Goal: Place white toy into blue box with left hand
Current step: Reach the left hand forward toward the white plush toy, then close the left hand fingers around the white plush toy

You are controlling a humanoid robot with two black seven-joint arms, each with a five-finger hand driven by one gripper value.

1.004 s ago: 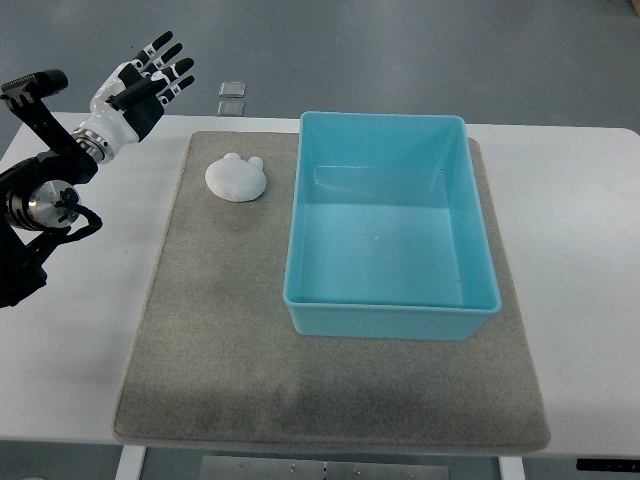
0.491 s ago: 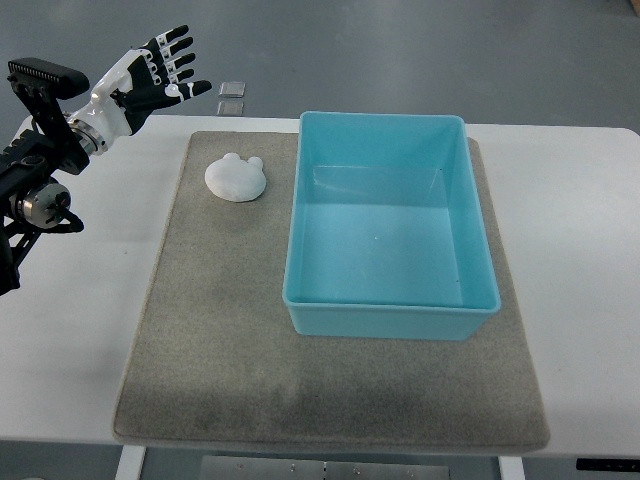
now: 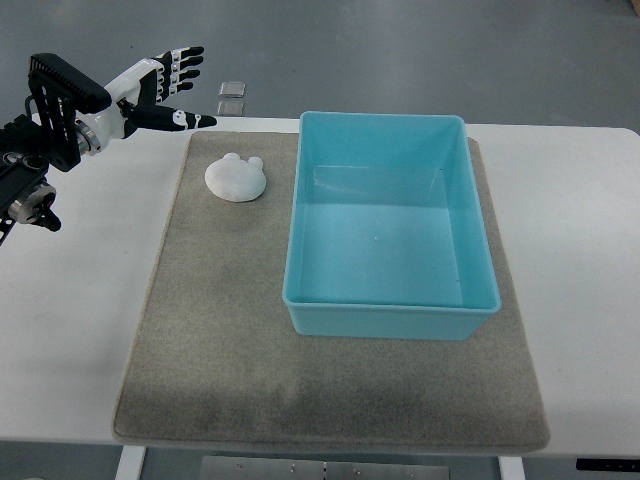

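Top view: a white bench [image 3: 80,330] carries a grey felt mat [image 3: 215,350] that covers most of its middle. On the far left part of the mat lies the white toy [image 3: 236,177], a rounded, flattish lump with two small ear-like bumps on its far right side. It rests on the mat alone, untouched, just beside the left wall of the blue box [image 3: 390,320] but apart from it. The box is a rectangular light-blue tub standing upright on the right half of the mat, with nothing inside.

The left arm comes in from the upper left edge, black at the joints with a white forearm shell. Its left hand [image 3: 160,88] hangs in the air over the far left corner of the bench, to the left of and beyond the toy and well apart from it. The fingers [image 3: 185,62] are spread and extended, the thumb pointing right toward the mat's far edge, and they hold nothing.

Beyond the bench, on the grey floor [image 3: 420,50], lie two small square plates [image 3: 232,97].
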